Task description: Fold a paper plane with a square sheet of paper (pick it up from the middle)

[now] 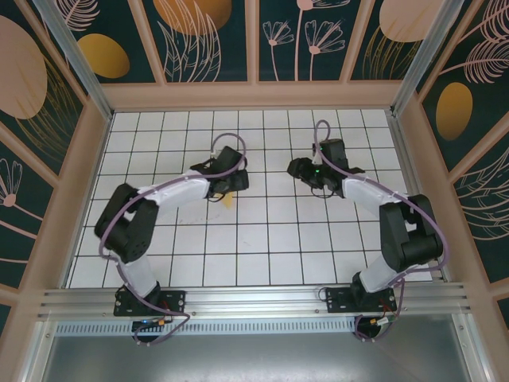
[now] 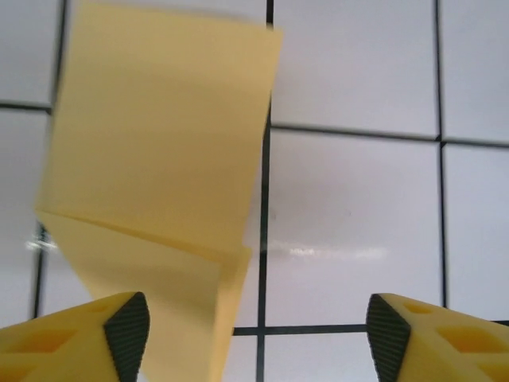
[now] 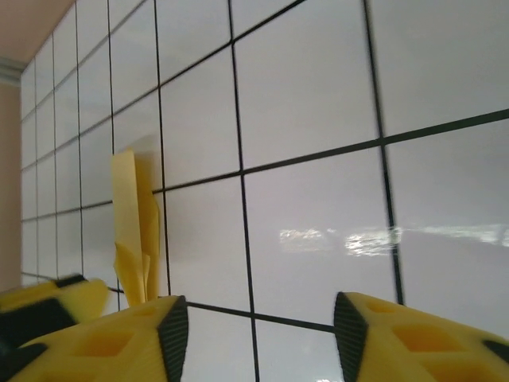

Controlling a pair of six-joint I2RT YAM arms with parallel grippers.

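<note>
Progress: paper (image 2: 159,151) is part-folded, not a plane yet. Left wrist cam shows at least one sharp crease running across it, w/ a second flap doubled over near the bottom. Outline is a lopsided strip, no pointed nose, no wings. From right wrist cam it shows edge-on, a thin upright sliver w/ rumpled layers at its foot, so it seems to stand up off the table (image 1: 262,255) rather than lie flat. My guess: early-to-mid stage. Nose, wings and a pressed centre crease are all left to do.

Where: centre-left of the white grid table, just under and beside left claw (image 2: 258,330). From overhead a small yellow scrap pokes out below that claw.

Left claw: fingers wide apart, not clamped on anything. Paper's lower end sits inside the gap, right by one dark pad (image 2: 127,328). Touching or not, can't tell.

Right claw (image 3: 261,322): fingers apart, nothing btwn them, bare tile beyond. It hangs near the paper, facing the left claw, a gap btwn the two.

Writing/brands: none readable. Paper is plain yellow, no print. Walls (image 1: 318,40) carry painted orange ovals and line-drawn plants, no text. Arms show no label I can make out; too small to tell.
</note>
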